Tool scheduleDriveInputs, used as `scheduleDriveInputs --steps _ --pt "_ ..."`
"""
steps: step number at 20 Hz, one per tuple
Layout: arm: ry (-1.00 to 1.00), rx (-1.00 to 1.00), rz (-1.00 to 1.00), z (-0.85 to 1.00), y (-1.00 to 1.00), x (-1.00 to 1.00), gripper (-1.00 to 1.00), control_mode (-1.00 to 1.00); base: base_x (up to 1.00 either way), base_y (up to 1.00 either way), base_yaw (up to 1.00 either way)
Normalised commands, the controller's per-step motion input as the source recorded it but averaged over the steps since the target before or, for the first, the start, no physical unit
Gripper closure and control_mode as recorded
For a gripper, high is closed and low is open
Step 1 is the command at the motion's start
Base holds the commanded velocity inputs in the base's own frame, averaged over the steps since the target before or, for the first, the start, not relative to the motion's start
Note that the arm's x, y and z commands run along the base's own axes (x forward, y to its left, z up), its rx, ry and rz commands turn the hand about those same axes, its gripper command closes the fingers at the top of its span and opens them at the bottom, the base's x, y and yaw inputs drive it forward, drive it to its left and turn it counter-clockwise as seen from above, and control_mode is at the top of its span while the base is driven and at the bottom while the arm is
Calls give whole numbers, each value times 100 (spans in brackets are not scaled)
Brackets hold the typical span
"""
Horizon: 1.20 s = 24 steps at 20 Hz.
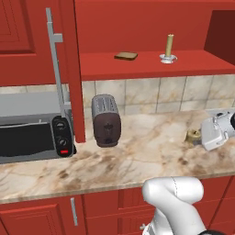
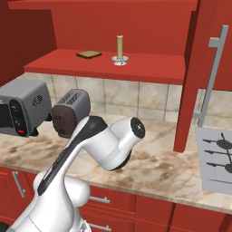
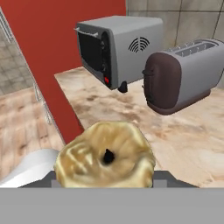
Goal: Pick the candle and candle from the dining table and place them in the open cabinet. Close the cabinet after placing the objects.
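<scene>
Clamped in the gripper (image 1: 198, 136) was the squat brass-gold candle (image 3: 105, 160), seen from the hand view as a crinkled golden lump with a dark wick hole, pressed close to the lens between the finger tips, and seen from the left base view as a small brass shape (image 1: 193, 136) held low over the right part of the marbled countertop (image 1: 137, 156), just clear of the stone. The slim olive-gold stick candle (image 1: 170, 44) on its clear round dish (image 1: 168, 58) was found standing upright on the red inner shelf (image 1: 147, 65) of the open cabinet (image 2: 149, 18), well back from the shelf's front edge, with the flat brown slab (image 1: 125, 56) lying apart to its left. Bare shelf was left between the two and to the right of the dish. One cabinet door (image 1: 73, 69) was seen swung out edge-on, its lower corner hanging near the toaster (image 1: 106, 120), with its long grey bar handle (image 1: 57, 69) beside the toaster oven (image 1: 36, 134); the other door (image 2: 192, 77) was seen edge-on toward the stovetop (image 2: 216, 165). A wide stretch of counter was left open in front of the toaster, up to the counter's front edge
</scene>
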Motion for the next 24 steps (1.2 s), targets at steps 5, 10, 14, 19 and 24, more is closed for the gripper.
scheduleDriveInputs --steps 5,10,14,19,24 --pt "0 7 -21 22 0 -1 100 -100 0 0 0" --pt "0 5 -17 28 0 -4 100 -100 0 0 0" --pt "1 0 -8 25 0 -6 100 -100 0 0 0" --pt "14 0 -3 23 0 -6 100 -100 0 0 0" --pt "13 0 0 26 0 -6 100 -100 0 0 0"
